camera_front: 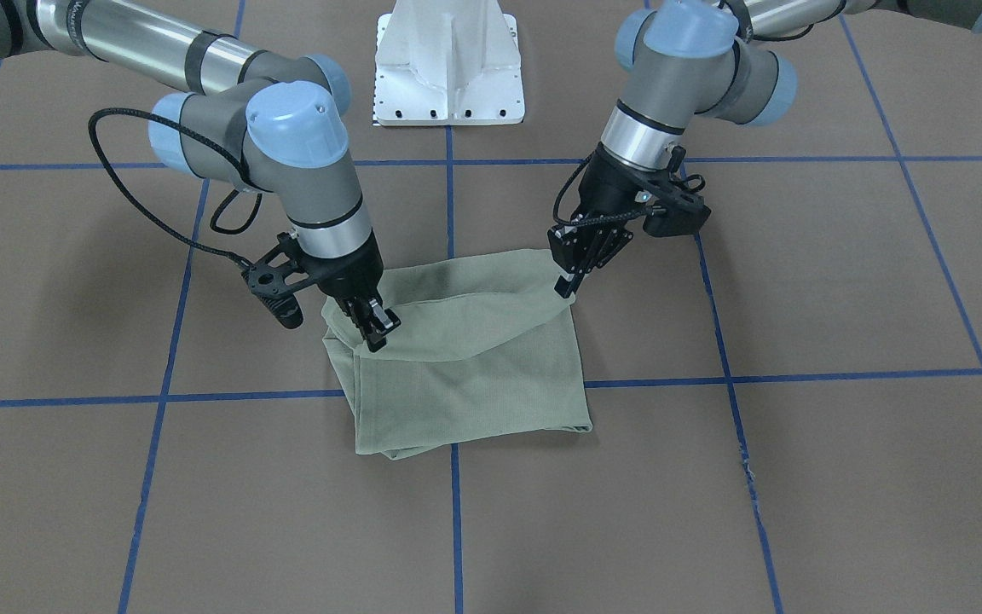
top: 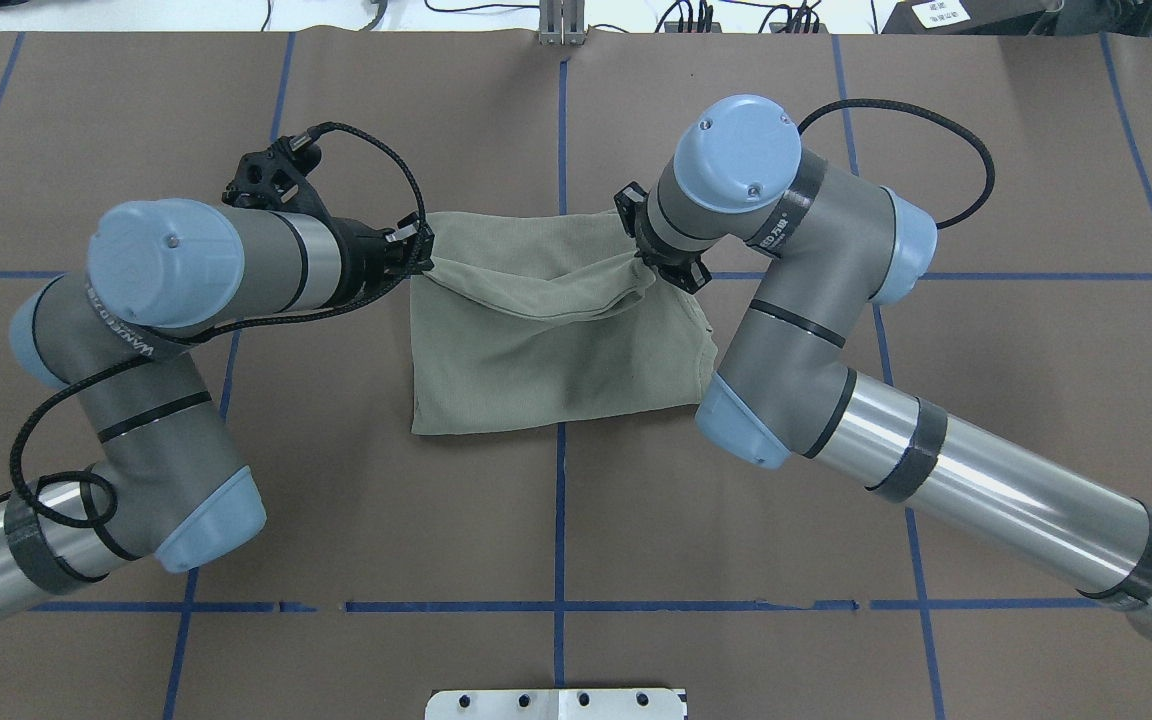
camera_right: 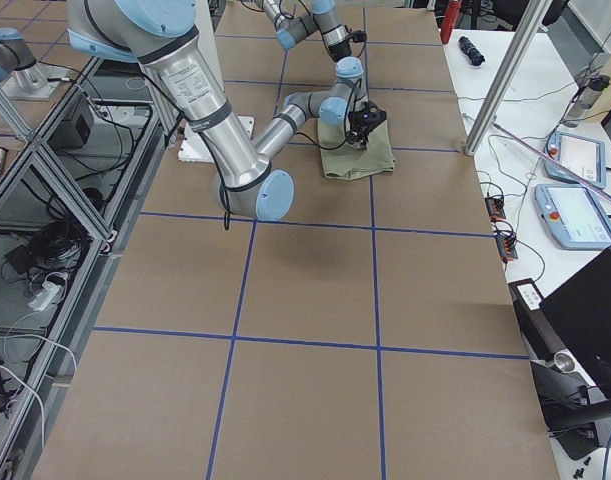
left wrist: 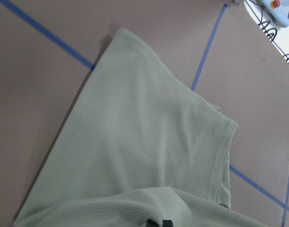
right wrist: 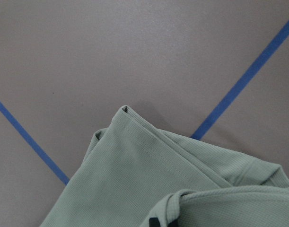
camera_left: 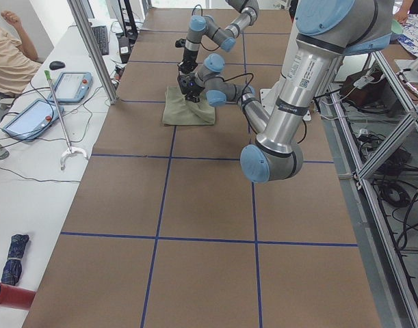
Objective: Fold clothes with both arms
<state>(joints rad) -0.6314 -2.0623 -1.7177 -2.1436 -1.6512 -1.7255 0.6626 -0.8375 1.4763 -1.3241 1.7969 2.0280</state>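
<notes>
Open table rings the shirt; pedestal behind.

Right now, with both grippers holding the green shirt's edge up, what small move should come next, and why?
Probably ease the left gripper and right gripper slightly apart. Both are shut on the shirt, and the lifted edge sags between them; tightening it should help it lie flat.

Robotics lab: teach pendants, taped table.
</notes>
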